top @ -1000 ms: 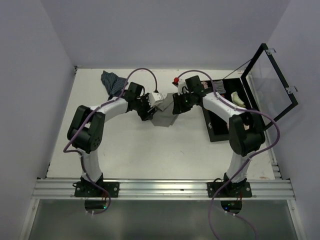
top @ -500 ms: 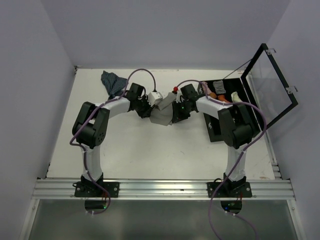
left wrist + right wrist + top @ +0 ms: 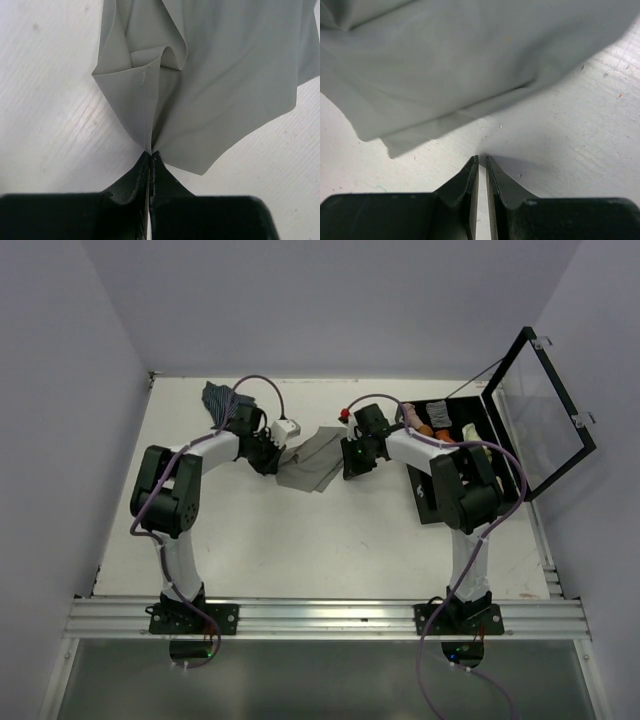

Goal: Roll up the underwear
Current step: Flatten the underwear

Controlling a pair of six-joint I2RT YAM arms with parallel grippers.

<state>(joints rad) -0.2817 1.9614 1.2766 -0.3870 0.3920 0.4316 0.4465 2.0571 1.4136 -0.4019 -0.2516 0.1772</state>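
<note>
Thin grey fabric underwear (image 3: 308, 460) lies rumpled toward twelve o'clock on the white table (image 3: 300, 540), pulled flatter since the left gripper (image 3: 150, 156) clamped its nine o'clock edge, the right gripper (image 3: 482, 162), jaws a narrow empty slit, just off its three o'clock side, so rolling seems unstarted.

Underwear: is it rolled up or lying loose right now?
Loose, not rolled. The underwear lies as a creased grey sheet on the table, one corner pinched in the shut left claw; no roll shows.
</note>
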